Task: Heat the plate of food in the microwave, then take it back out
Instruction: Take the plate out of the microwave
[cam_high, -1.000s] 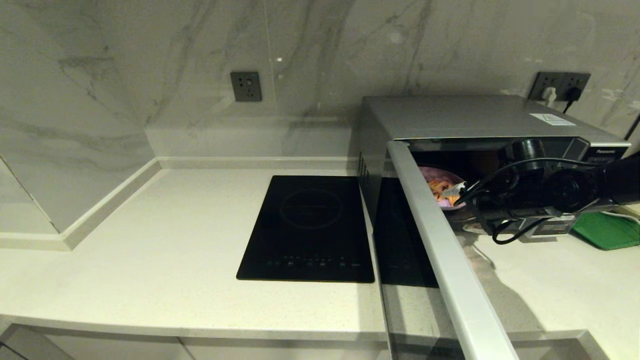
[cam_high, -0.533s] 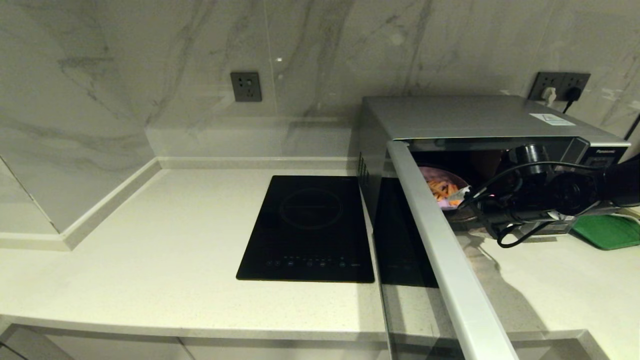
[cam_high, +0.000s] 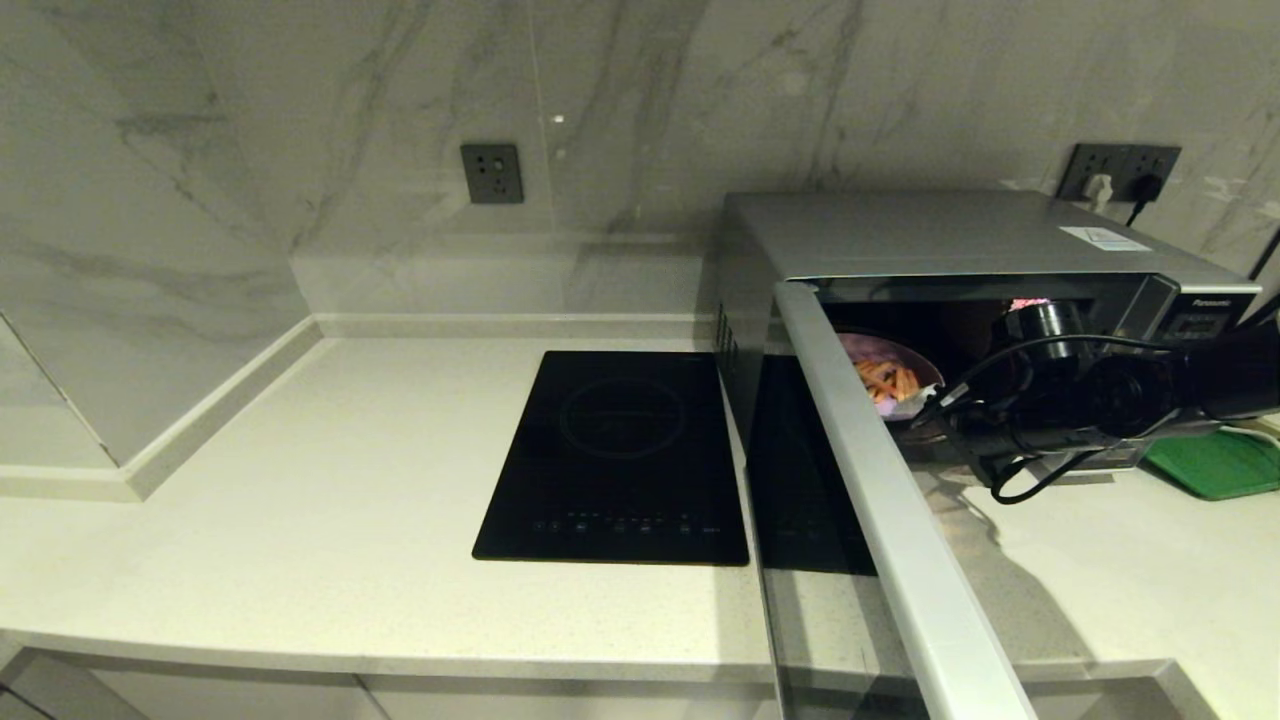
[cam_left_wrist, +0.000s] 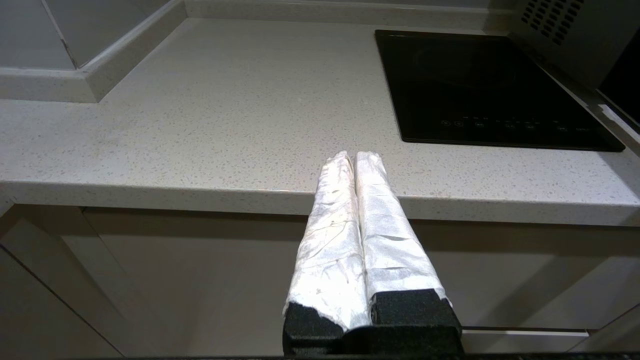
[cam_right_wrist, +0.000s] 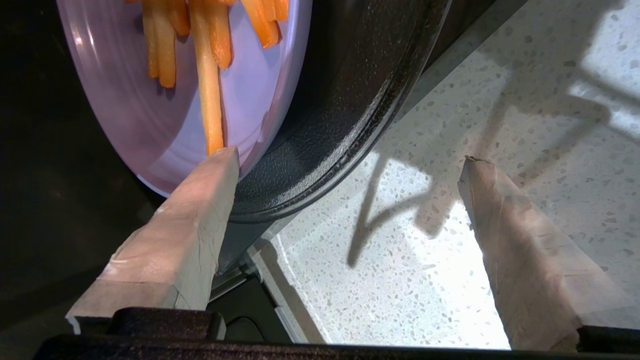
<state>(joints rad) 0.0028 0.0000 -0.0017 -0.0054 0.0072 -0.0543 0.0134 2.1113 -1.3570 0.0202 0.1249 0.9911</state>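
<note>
The silver microwave (cam_high: 930, 235) stands at the right with its door (cam_high: 880, 500) swung wide open toward me. Inside it, the lilac plate of food (cam_high: 885, 375) with orange fries rests on a black turntable (cam_right_wrist: 340, 100). My right gripper (cam_high: 932, 402) hangs at the mouth of the oven, open and holding nothing. In the right wrist view the plate of food (cam_right_wrist: 150, 115) lies just past one fingertip (cam_right_wrist: 220, 165), while the other fingertip (cam_right_wrist: 475, 175) is over bare counter. My left gripper (cam_left_wrist: 354, 155) is shut and empty, parked in front of the counter's front edge.
A flat black induction hob (cam_high: 620, 455) lies on the pale counter (cam_high: 300, 520) left of the microwave. A green tray (cam_high: 1215, 465) sits at the far right beside it. The open door reaches out past the counter's front edge.
My right gripper has drawn back a little from the plate, uncovering more of the fries. The plate has stayed on the turntable. The jaws have stayed wide.
</note>
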